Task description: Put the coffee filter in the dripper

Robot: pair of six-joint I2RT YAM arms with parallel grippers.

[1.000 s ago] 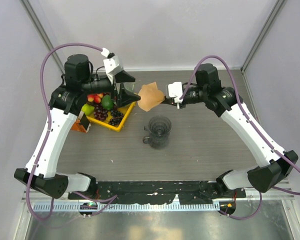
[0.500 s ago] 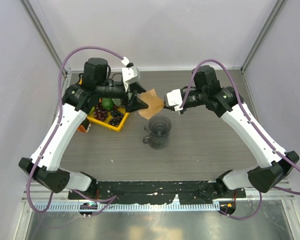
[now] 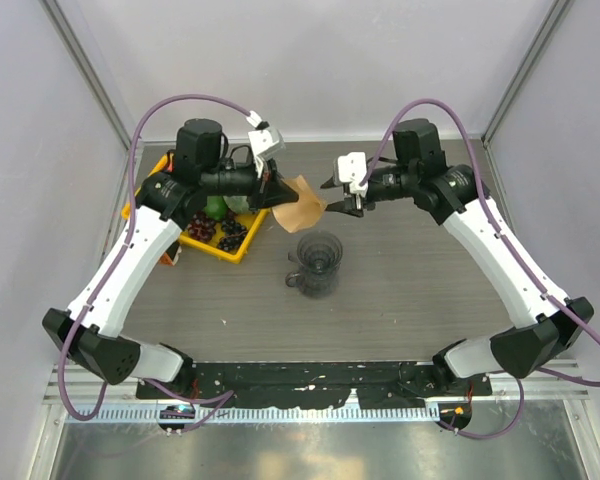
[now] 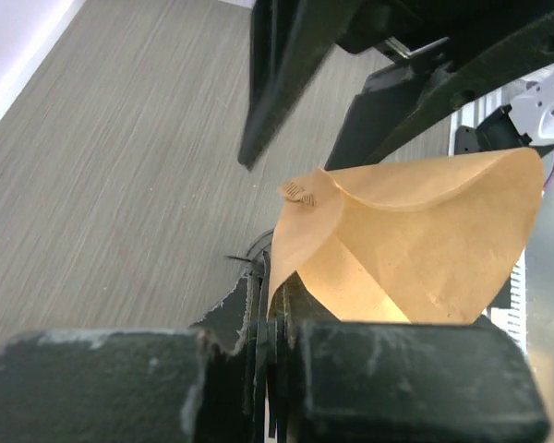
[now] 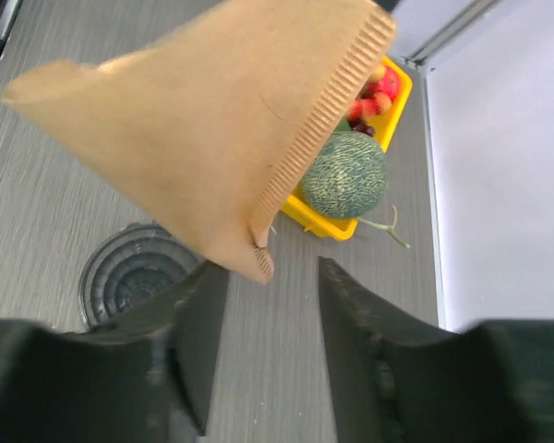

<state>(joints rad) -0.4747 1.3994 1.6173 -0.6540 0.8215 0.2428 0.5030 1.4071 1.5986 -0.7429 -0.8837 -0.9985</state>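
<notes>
The coffee filter (image 3: 298, 203), a light-brown paper cone, hangs in the air above the table, just behind the dripper (image 3: 318, 262). My left gripper (image 3: 275, 195) is shut on the filter's left edge; in the left wrist view the paper (image 4: 415, 240) fans out from between the closed jaws (image 4: 275, 286). My right gripper (image 3: 338, 195) stands open at the filter's right tip, whose ribbed seam (image 5: 231, 120) hangs just ahead of the jaws (image 5: 272, 277), held by neither finger. The clear ribbed dripper (image 5: 134, 272) stands upright on the table below.
A yellow fruit tray (image 3: 242, 250) with grapes, a pear and red fruit sits left of the dripper, under my left arm. A green netted melon (image 5: 343, 173) lies in it. An orange-brown carton (image 3: 167, 250) stands at the tray's near left.
My left arm swung right to the filter and its jaws closed on the paper's left edge. My right gripper opened and let go of the filter's right tip.
</notes>
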